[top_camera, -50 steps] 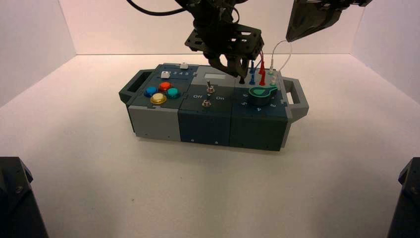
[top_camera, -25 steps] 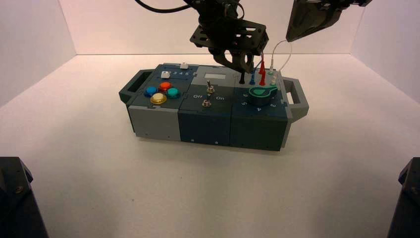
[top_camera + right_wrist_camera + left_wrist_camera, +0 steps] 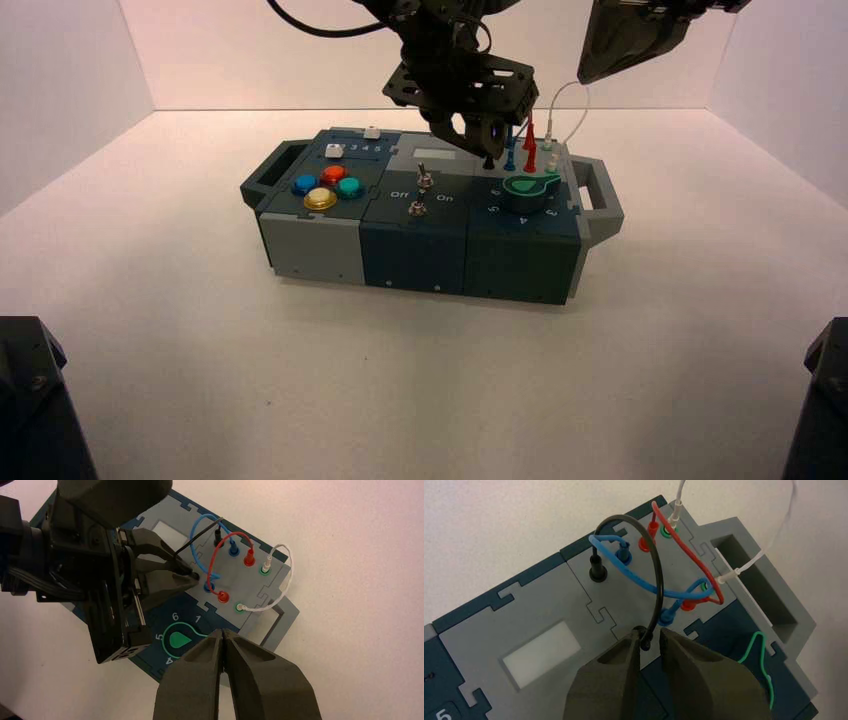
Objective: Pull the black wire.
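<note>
Switches, centre of the high view: "Off" left of the switches [image 3: 418,205], "On" right
Sliders, upper left there: "3 4 5" beside the white slider [image 3: 334,151]
Knob, left of centre in the right wrist view: "1", "4", "5", "6" around the green knob [image 3: 179,640]

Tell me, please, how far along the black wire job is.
The left gripper has been brought to the thin black arching wire, its fingers either side of the near black plug. In hand: closing on that plug, seemingly. Left: pulling; both ends still sit at their sockets. The right gripper waits above the box's right side.
</note>
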{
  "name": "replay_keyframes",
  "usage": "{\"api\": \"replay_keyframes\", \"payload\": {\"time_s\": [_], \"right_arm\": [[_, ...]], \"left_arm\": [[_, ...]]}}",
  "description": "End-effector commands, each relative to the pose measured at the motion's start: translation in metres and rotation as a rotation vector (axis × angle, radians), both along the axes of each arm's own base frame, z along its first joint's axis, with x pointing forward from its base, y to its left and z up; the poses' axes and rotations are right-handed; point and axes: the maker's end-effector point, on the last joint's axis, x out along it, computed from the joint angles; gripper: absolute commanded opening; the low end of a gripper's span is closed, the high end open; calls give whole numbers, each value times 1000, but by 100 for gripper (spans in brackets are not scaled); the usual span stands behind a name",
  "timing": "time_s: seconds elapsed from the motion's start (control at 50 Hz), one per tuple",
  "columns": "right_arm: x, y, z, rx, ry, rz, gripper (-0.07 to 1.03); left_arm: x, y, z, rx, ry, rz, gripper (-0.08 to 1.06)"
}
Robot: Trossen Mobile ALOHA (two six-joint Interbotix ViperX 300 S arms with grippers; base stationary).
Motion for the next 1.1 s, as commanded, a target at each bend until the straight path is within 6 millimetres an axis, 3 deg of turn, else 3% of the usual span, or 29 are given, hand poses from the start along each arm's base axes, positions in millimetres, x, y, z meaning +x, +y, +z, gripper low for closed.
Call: {"api": "replay_keyframes", "payload": {"time_s": [0.02,0.08,0.2,0.58,0.84,1.1], "right_arm": [[9,5,17,23,-48,3,-2],[9,5,17,22,-49,4,-2],[8,5,18,24,-52,4,-2],[7,5,19,26,-57,4,-2],[7,5,19,26,-57,4,-2],[7,5,19,27,-57,3,-2]], "left_arm": [[5,-9,19,-33,-39,-11,20],[6,-9,20,-37,-44,-12,16],[6,-10,20,-36,-50,-18,-4],[7,-10,28,-52,-75,-20,-3],[9,-12,54,-93,-120,-24,-3],[3,-5,54,-87,-112,-23,-3]]}}
